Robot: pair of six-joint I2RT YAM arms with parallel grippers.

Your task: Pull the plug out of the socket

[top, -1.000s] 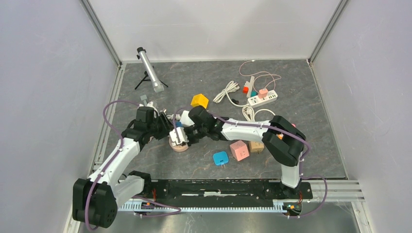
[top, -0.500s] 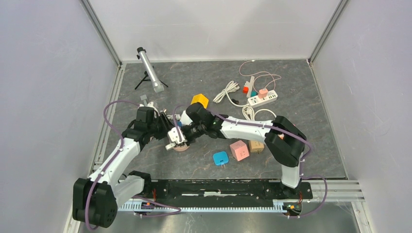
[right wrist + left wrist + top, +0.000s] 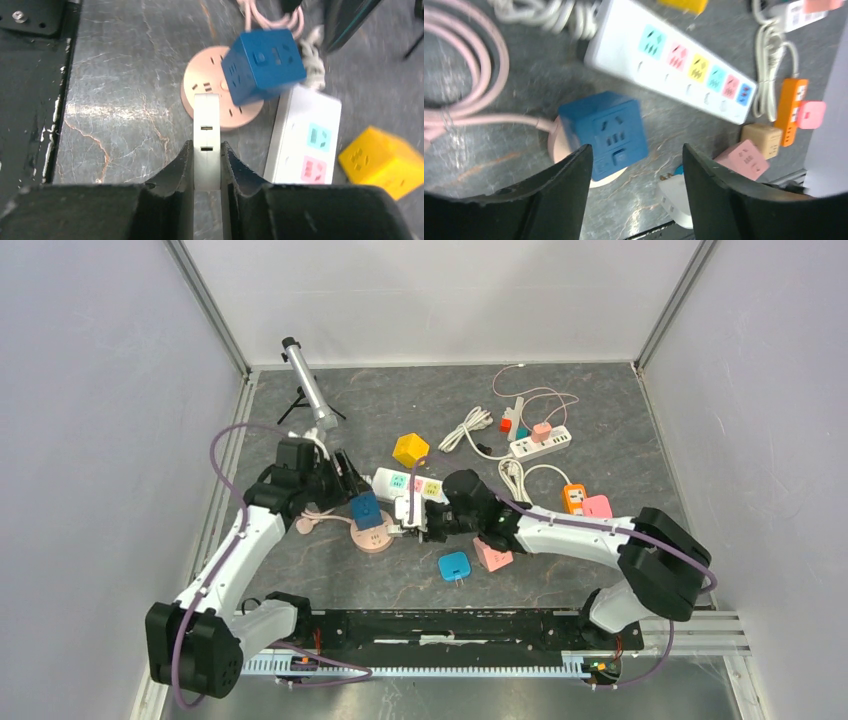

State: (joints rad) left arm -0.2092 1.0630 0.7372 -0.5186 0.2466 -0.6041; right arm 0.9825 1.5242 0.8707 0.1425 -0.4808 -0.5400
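A round pink socket (image 3: 377, 539) lies on the table with a blue cube adapter (image 3: 366, 510) standing on it. My right gripper (image 3: 412, 523) is shut on a white plug (image 3: 410, 511) and holds it just right of the socket, clear of it. In the right wrist view the plug (image 3: 206, 131) sits between my fingers, short of the socket (image 3: 210, 90) and the blue cube (image 3: 263, 65). My left gripper (image 3: 345, 483) is open above the blue cube (image 3: 604, 132) and the socket (image 3: 558, 148). The white plug (image 3: 676, 199) shows below it.
A white power strip (image 3: 408, 484) with coloured outlets lies behind the socket, with a yellow cube (image 3: 410, 449) beyond it. A blue flat adapter (image 3: 454, 565), a pink cube (image 3: 492, 554) and an orange adapter (image 3: 574, 499) lie to the right. A small tripod (image 3: 305, 385) stands back left.
My right arm has drawn back to the right with the white plug, which has come off the round socket. My left gripper has shifted up and back a little.
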